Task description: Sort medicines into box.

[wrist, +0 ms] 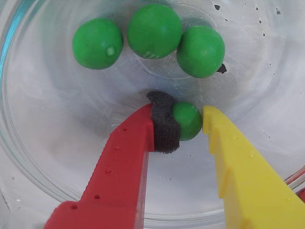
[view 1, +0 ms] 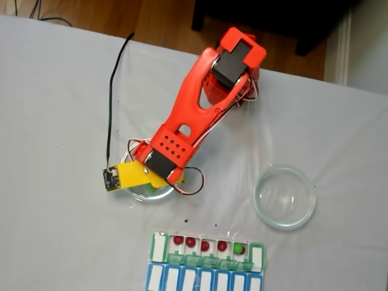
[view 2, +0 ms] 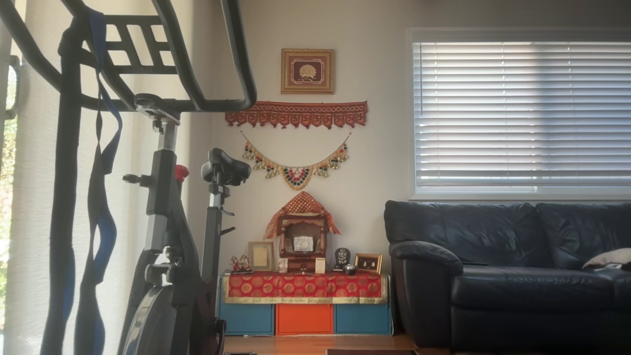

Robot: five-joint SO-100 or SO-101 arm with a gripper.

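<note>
In the wrist view, my gripper (wrist: 183,121) is shut on one green medicine ball (wrist: 188,120). The ball sits between the black foam pad (wrist: 164,126) on the red finger and the yellow finger (wrist: 238,167). Three more green balls (wrist: 153,31) lie just beyond it on the floor of a clear glass dish (wrist: 57,167). In the fixed view, the gripper (view 1: 151,187) reaches down into that dish (view 1: 140,195) at left centre. The box (view 1: 159,247) lies at the bottom edge, with several red balls (view 1: 190,242) and one green ball (view 1: 239,248) in its open compartments.
In the fixed view a second glass dish (view 1: 285,197) stands to the right of the arm. A blue-lidded row (view 1: 206,281) adjoins the box below. A black cable (view 1: 112,91) runs across the white table to the wrist camera. The other view looks into a living room.
</note>
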